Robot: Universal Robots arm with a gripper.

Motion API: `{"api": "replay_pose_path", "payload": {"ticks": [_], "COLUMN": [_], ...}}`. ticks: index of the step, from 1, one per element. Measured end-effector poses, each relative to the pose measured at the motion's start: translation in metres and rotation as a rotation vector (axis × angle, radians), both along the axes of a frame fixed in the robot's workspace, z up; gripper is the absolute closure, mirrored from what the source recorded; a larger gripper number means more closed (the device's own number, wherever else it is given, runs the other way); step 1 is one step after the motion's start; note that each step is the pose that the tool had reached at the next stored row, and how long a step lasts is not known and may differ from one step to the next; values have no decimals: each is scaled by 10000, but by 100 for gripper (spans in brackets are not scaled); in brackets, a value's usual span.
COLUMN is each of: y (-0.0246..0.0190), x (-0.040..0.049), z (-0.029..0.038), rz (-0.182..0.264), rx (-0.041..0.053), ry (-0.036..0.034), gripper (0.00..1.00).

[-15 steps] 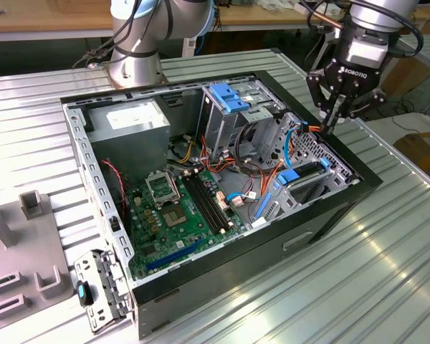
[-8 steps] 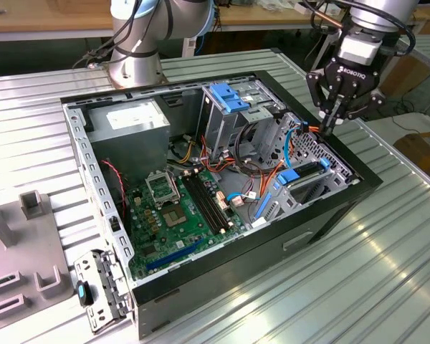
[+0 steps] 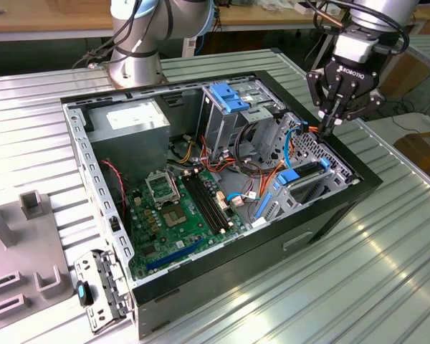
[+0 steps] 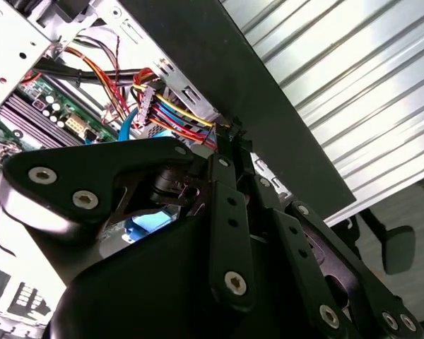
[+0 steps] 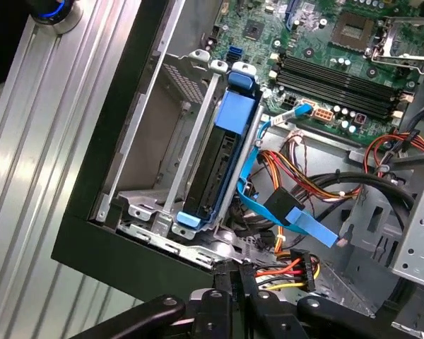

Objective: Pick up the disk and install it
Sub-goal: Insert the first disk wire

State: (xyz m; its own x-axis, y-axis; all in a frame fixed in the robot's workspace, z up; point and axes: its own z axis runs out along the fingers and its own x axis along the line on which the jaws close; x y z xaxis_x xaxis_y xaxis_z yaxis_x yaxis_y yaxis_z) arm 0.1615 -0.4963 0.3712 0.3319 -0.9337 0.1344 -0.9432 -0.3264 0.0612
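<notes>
Black link bars of my gripper [image 5: 237, 277] sit closest to both wrist cameras, and its two fingers are nearly closed, with wires between them. Their tips hold a bundle of red, yellow and orange wires [image 5: 279, 272] at the rim of the open computer case [image 5: 92, 236]. The disk [image 5: 213, 168] is not in my grasp: it stands on edge inside the metal drive cage [image 5: 177, 99], in the bay on the side of the green motherboard [image 5: 325, 49]. I see it edge-on, a dark narrow side with a blue plastic rail running along it and blue tabs at both ends; its broad faces are hidden by the cage walls. A flat blue cable [image 5: 314, 229] loops from the motherboard past the disk's rail to a black plug and lies between my fingertips and the disk, with more orange and black wires beside it. In the exterior view my gripper hovers over the case's corner at the exterior view's right, above the cage. Farther inside the case are the grey power-supply box [image 3: 132, 122] and a taller cage topped with a light-blue handle [image 3: 229, 97]. The case lies on a ribbed metal table [image 3: 387, 251].
</notes>
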Motion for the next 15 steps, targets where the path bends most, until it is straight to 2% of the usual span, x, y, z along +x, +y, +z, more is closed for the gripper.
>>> {"api": "replay_pose_path", "payload": {"ticks": [2,6,13,15], "y": [0,0,0,-2], "x": [0,0,-3,-80], "z": [-1,-2,-2,-2], "rz": [-377,-753,-1856,-1891], "rx": [-14,-30,-70,-67], "ry": [0,1,0,-20], "gripper": [84,84,84,84]}}
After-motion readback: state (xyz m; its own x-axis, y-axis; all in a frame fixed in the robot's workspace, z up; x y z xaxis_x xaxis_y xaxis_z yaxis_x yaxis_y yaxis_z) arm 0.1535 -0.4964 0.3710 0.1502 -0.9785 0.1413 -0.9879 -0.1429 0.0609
